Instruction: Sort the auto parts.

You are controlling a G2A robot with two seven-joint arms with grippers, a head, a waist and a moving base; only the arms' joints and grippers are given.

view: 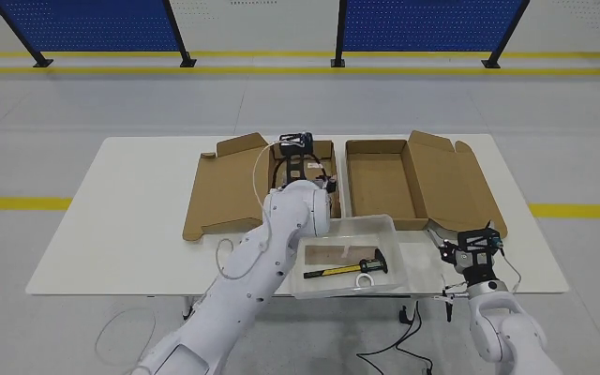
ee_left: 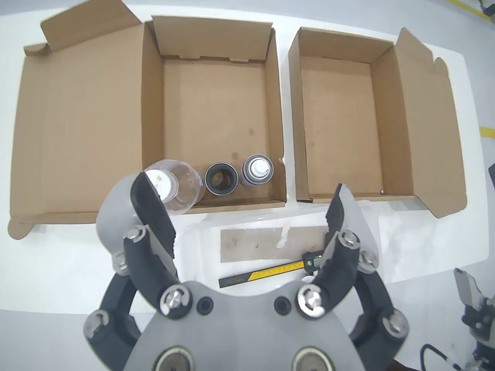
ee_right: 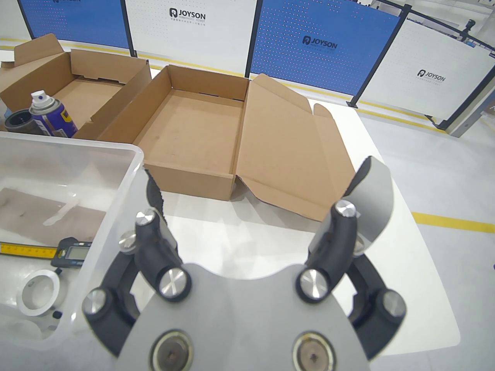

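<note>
Both grippers spread above the surface (view: 122, 216), parts split between a box and the bin.

In the top view my left gripper (view: 295, 143) hangs over the left box (ee_left: 216, 109) at upper centre, jaws wide apart; a clear bottle (ee_left: 181, 185), a black ring (ee_left: 221, 179) and a spray can (ee_left: 257, 169) stand in a row by that box's wall facing the clear bin (view: 347, 230); the right box (ee_left: 340, 117) sits just beside; the bin, lower centre, holds a caliper (ee_left: 270, 270) and a white ring (ee_right: 38, 291); my right gripper (ee_right: 259, 173), jaws likewise apart, sits lower right beside the bin.

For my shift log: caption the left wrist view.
Open left gripper facing cardboard box holding bottle, black ring, spray can.
</note>
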